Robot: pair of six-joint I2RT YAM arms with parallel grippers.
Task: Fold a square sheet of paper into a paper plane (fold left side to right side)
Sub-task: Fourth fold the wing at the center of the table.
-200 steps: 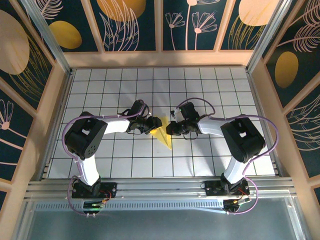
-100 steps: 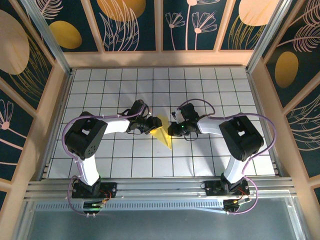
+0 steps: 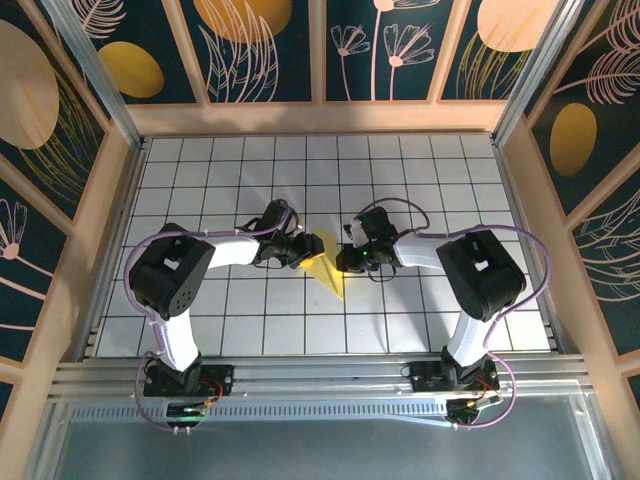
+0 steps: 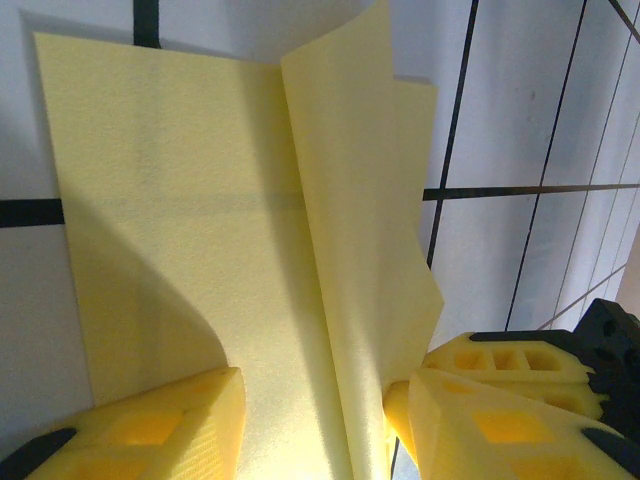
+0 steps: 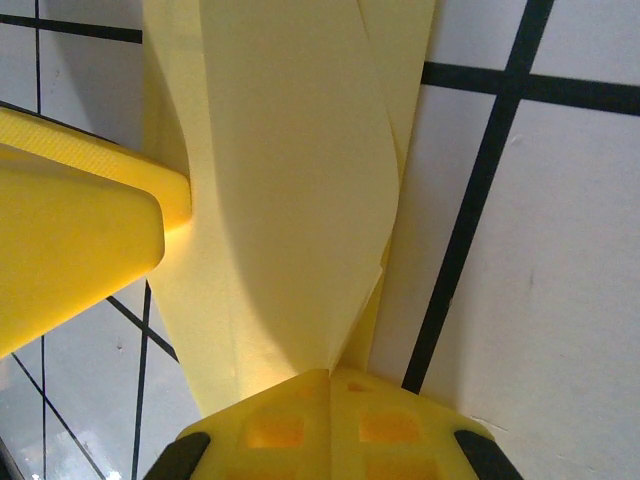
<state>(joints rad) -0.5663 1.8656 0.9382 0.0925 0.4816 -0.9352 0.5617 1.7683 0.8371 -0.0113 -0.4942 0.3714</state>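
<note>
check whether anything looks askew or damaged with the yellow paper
The paper is not lying flat: one flap stands up along the crease with a wavy edge, and it bows where the right gripper pinches it. No tears visible.

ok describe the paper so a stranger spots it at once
On the white gridded table, look mid-table where both arms meet. Between the left hand and right hand sits the paper: pale yellow, creased, tapering to a point toward the arms' bases, unlike the black-and-white arms.

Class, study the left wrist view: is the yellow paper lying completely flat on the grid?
No: the paper is creased down its middle and its right flap stands up.
</note>
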